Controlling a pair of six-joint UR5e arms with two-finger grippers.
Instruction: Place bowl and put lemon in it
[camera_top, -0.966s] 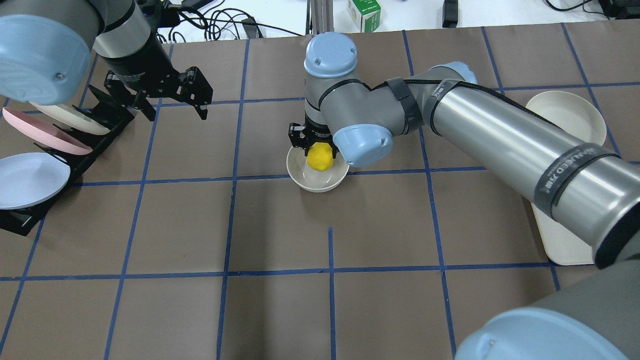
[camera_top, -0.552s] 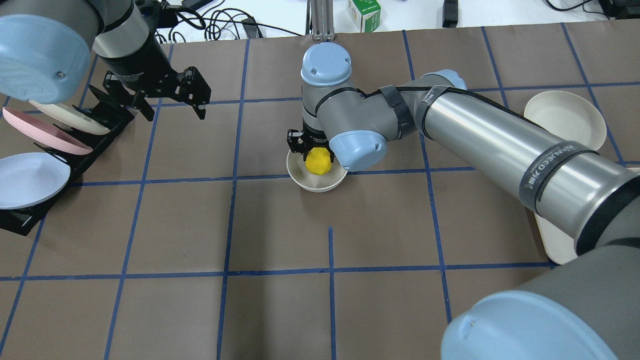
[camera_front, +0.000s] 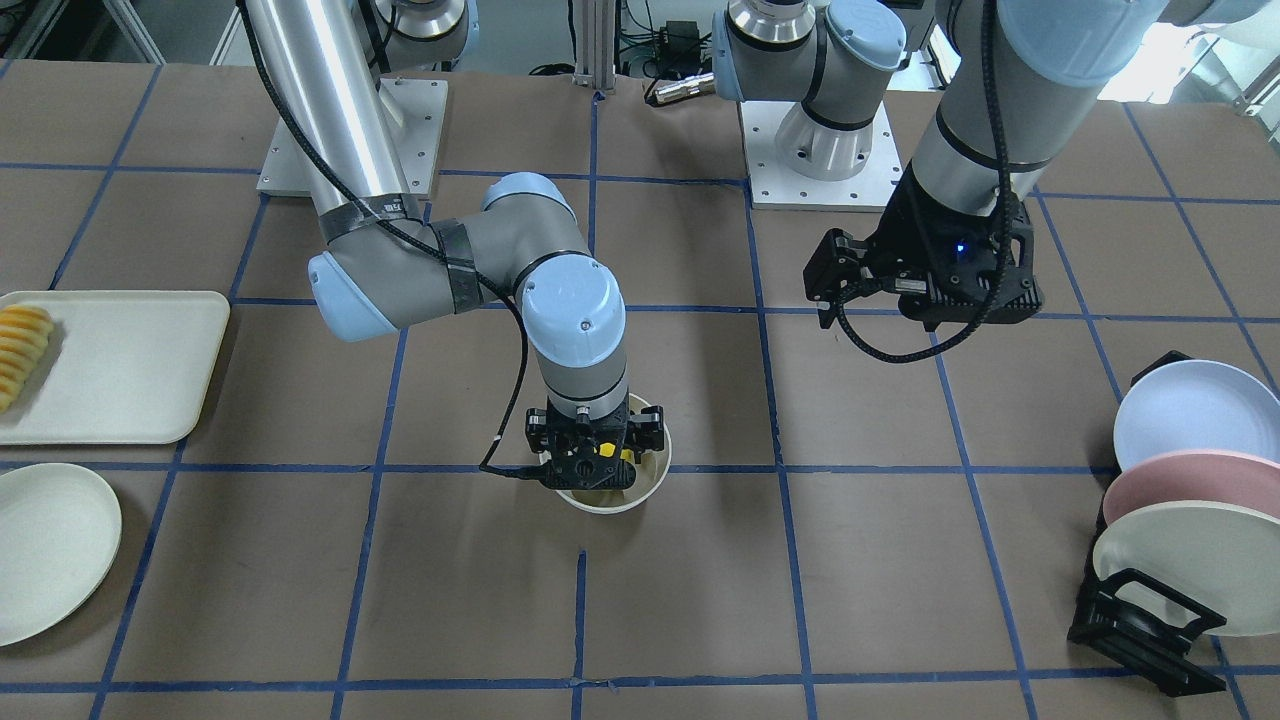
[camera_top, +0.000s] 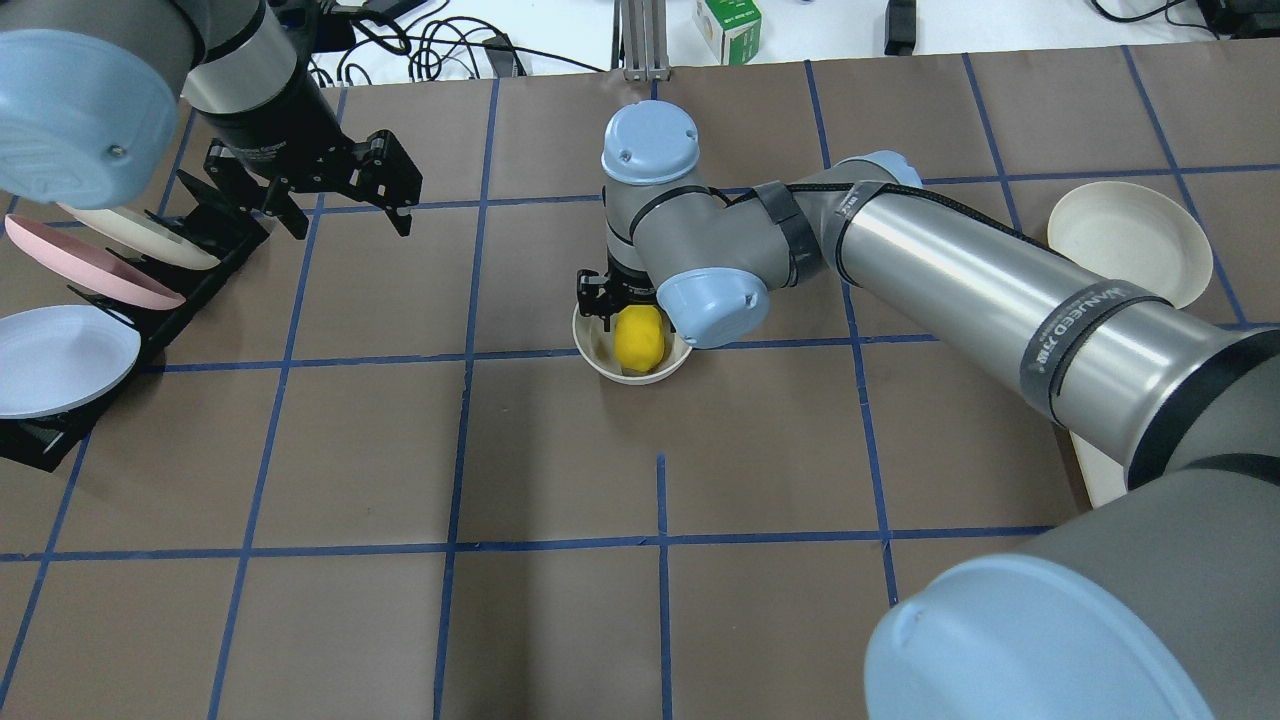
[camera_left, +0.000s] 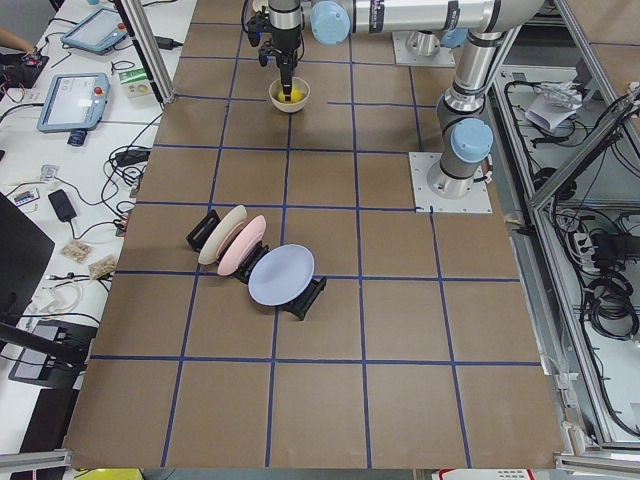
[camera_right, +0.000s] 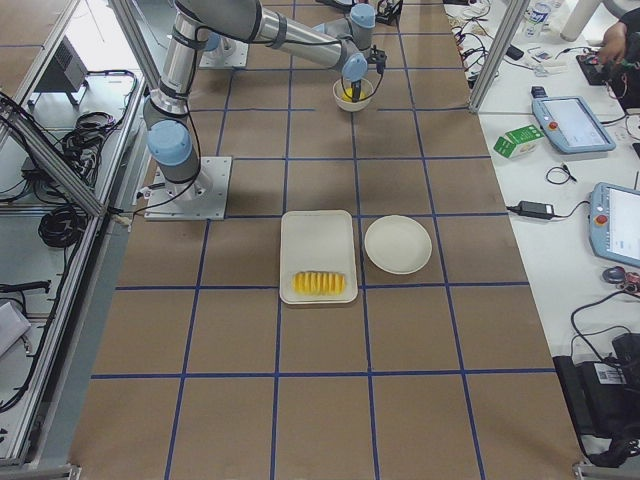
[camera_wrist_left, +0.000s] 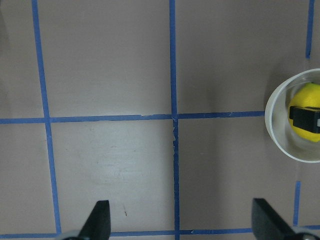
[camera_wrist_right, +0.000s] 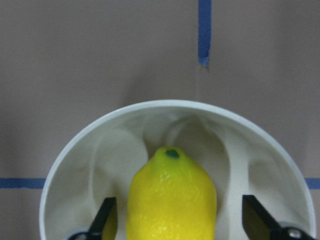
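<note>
inside the bowl (camera_top: 596, 346) near mid tabletop (camera_top: 560, 450), the lemon (camera_top: 640, 338) sits between the parted fingers of the right gripper (camera_wrist_right: 175, 222), apparently touching neither. left gripper (camera_wrist_left: 180, 222) spread wide, hovering well apart from the bowl.

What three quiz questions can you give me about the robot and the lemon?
1. True or false: the lemon is inside the bowl.
2. How many plates stand in the black rack?
3. The right pincer hangs over: A) the plates, B) the bowl, C) the black rack.

Key: 1 true; 2 three; 3 B.
</note>
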